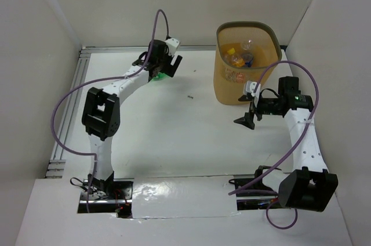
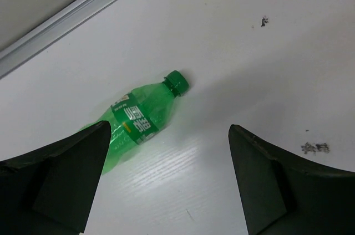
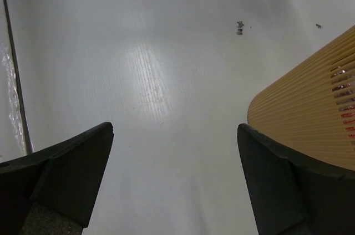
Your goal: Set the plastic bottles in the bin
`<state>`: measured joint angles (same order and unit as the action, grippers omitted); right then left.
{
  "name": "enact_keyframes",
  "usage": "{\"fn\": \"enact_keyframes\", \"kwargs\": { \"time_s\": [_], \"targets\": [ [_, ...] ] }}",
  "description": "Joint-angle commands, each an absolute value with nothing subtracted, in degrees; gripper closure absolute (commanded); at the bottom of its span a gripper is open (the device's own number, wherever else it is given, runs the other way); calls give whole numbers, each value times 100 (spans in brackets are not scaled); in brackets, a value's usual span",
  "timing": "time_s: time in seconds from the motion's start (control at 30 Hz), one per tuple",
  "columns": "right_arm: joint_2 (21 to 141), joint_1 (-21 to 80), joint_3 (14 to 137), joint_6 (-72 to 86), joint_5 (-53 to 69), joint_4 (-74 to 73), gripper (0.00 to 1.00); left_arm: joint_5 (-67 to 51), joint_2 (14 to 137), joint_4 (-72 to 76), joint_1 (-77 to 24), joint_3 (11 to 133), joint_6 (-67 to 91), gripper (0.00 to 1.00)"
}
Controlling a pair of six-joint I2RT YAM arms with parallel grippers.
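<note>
Green bottle (image 2: 141, 118) lies on its side at the far left of the tabletop (image 1: 174, 136), just under the left claw (image 2: 169, 135), whose jaws stand wide apart on an arm reaching far. Right claw (image 3: 175, 129), also apart and empty, hangs just near of the bin (image 1: 232, 86), its arm bent at the elbow; the bin holds other bottles (image 1: 240, 54).

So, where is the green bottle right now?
In the top view the green bottle lies on its side, far left on the table, beneath the open left gripper, well apart from the bin.
</note>
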<state>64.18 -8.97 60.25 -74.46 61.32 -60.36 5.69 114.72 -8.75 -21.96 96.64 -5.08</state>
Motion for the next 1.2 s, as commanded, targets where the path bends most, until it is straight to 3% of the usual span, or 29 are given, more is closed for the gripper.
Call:
{"fn": "enact_keyframes", "kwargs": {
  "time_s": [0.0,0.33,1.17],
  "targets": [
    [6293,-844,5941,-7479,6117,-5801,0,940,11935,-764,-2179,10080,-1397,0],
    [6240,-958,5766,-7479,6117,-5748,0,1986,12498,-835,-2180,10195,-1767,0],
    [6179,-958,5818,-7260,6170,-5801,0,1460,13376,-1678,-1898,10907,-2188,0]
  ]
}}
